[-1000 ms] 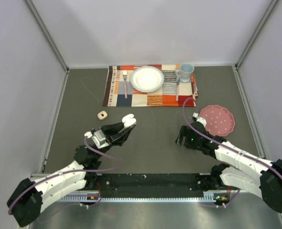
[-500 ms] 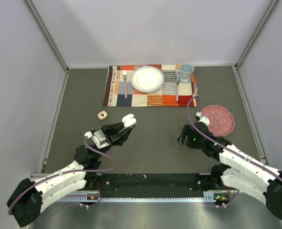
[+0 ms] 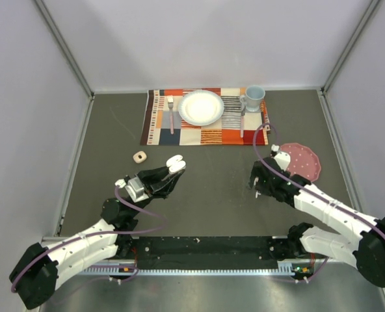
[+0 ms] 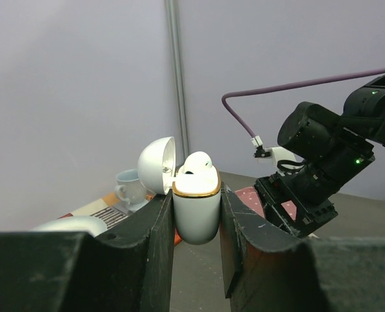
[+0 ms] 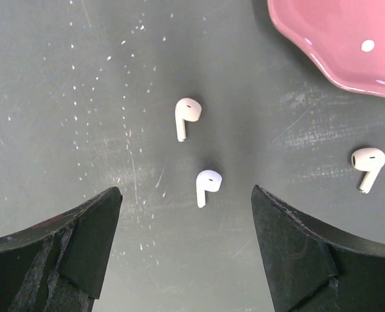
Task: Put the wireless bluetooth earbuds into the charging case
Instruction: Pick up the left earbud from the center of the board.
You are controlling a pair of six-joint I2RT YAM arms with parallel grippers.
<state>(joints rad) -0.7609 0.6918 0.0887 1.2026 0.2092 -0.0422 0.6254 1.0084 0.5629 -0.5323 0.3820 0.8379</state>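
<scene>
My left gripper (image 3: 170, 172) is shut on a white charging case (image 4: 196, 211) with a gold rim and holds it upright above the table, lid (image 4: 157, 164) open. One white earbud (image 4: 196, 162) sits in the case. The case also shows in the top view (image 3: 175, 162). My right gripper (image 3: 261, 185) is open and empty, pointing down over the table beside the pink plate. In the right wrist view three white earbuds lie on the table: one (image 5: 207, 184) between the open fingers (image 5: 186, 198), one (image 5: 186, 116) just beyond it, one (image 5: 367, 164) to the right.
A pink dotted plate (image 3: 300, 160) lies right of my right gripper; its rim shows in the right wrist view (image 5: 335, 45). A small beige case (image 3: 139, 156) lies at left. At the back, a striped placemat (image 3: 205, 133) holds a white plate (image 3: 201, 107), fork (image 3: 171, 112) and blue cup (image 3: 253, 97).
My right gripper has moved away from the base and a little right, toward the pink plate. My left gripper and the case have not moved.
</scene>
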